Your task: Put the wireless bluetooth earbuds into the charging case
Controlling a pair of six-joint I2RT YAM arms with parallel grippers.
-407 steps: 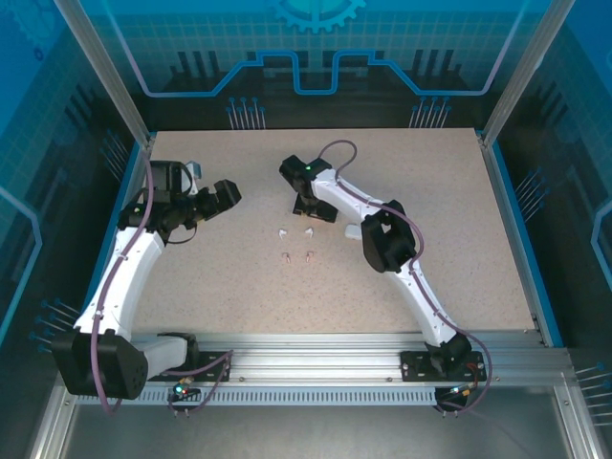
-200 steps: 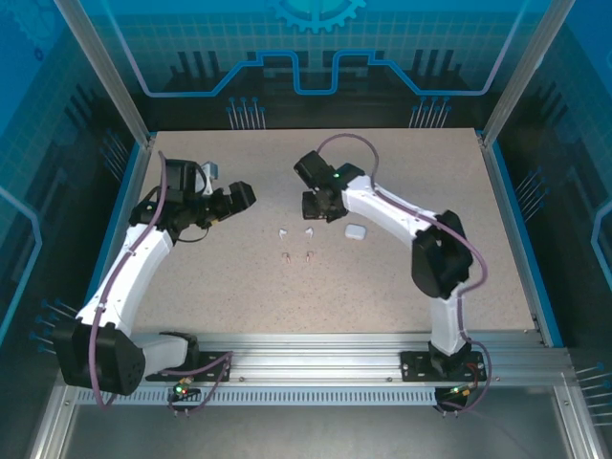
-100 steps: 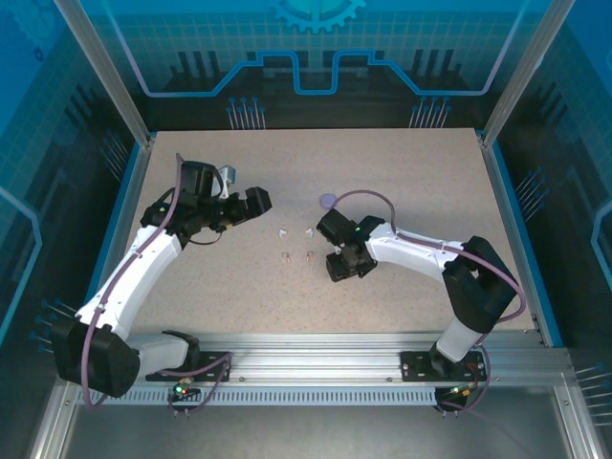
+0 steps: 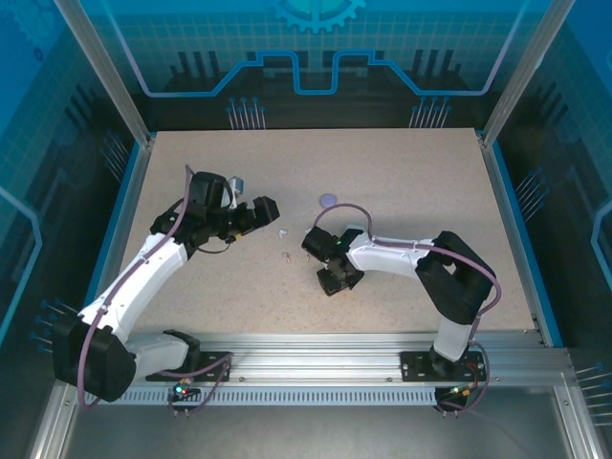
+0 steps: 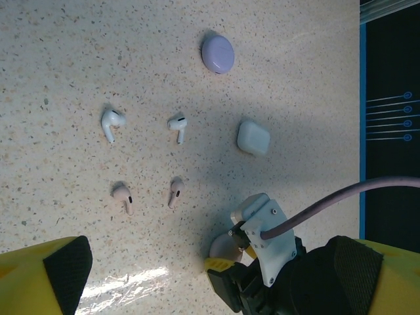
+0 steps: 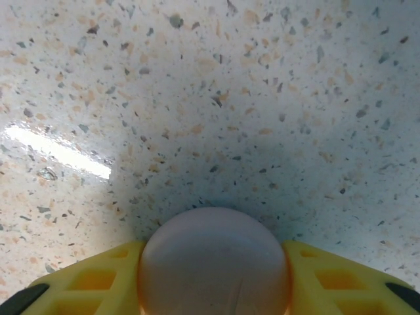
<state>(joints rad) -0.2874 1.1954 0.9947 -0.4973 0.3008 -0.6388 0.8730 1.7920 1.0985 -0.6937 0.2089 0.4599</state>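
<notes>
Two white earbuds (image 5: 111, 123) (image 5: 178, 126) lie on the speckled table, with two pink earbuds (image 5: 123, 195) (image 5: 174, 191) just nearer. The purple pair is out of view. My right gripper (image 6: 213, 279) is shut on a closed, round, pale pink charging case (image 6: 213, 259), held low over the table right of the earbuds (image 4: 335, 277). My left gripper (image 4: 266, 210) hovers open above the earbuds, its yellow fingers (image 5: 62, 275) spread wide with nothing between them.
A closed purple case (image 5: 218, 52) lies beyond the earbuds and a closed white case (image 5: 253, 138) to their right. In the top view the right arm (image 4: 392, 253) stretches low across the table over the white case. Blue rails (image 4: 514, 229) edge the table.
The right arm has swung from the table's far middle down toward the near side, carrying the pink case. The left gripper has moved right, toward the earbuds.
</notes>
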